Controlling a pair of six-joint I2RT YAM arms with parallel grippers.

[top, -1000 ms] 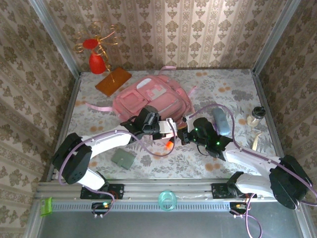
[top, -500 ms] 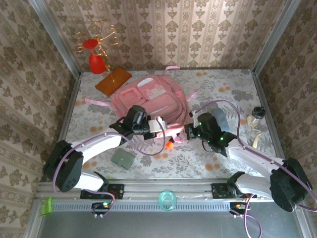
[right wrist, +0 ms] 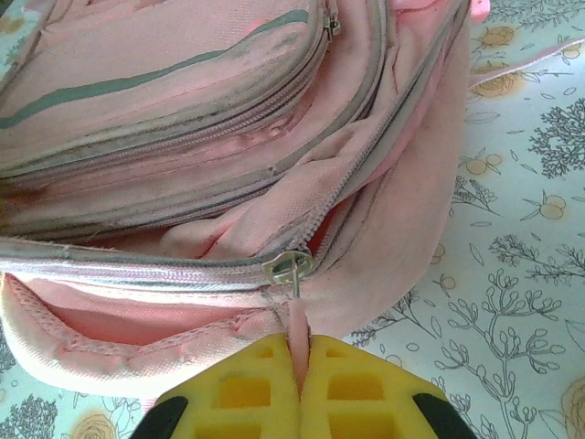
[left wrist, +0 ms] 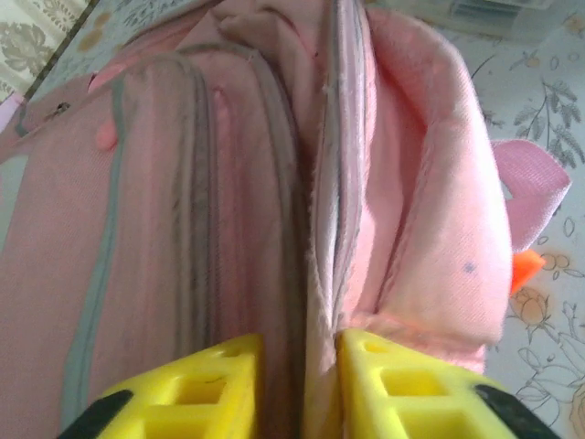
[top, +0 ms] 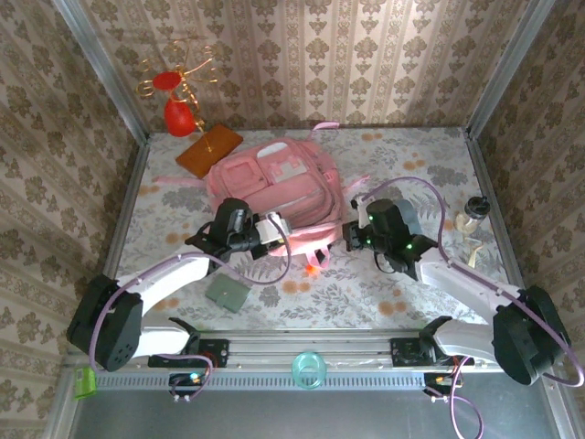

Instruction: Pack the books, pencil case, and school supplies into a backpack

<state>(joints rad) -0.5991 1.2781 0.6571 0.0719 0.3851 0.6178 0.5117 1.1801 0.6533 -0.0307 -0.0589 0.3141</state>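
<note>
The pink backpack (top: pixel 274 178) lies at the middle back of the table, its main opening facing the arms. My left gripper (top: pixel 281 230) is at the near left rim of that opening. In the left wrist view its yellow fingers (left wrist: pixel 219 384) stand apart, with the backpack's fabric edge (left wrist: pixel 322 274) between them, resting against the right one. My right gripper (right wrist: pixel 300 340) is shut on the pink zipper pull tab (right wrist: pixel 298 318), just below the metal slider (right wrist: pixel 289 267). An orange marker (top: pixel 313 267) lies on the table in front of the backpack.
An orange-brown board (top: pixel 208 149) with a gold wire stand and a red ornament (top: pixel 178 114) is at the back left. A grey-green square (top: pixel 228 293) lies near the left arm. A small jar (top: pixel 473 212) stands at the right. A teal cup (top: pixel 309 369) sits on the front rail.
The left gripper's fingers have come apart from the backpack's edge, and that arm has drawn back to the left. The right gripper, shut on the pull tab, has shifted slightly up and right.
</note>
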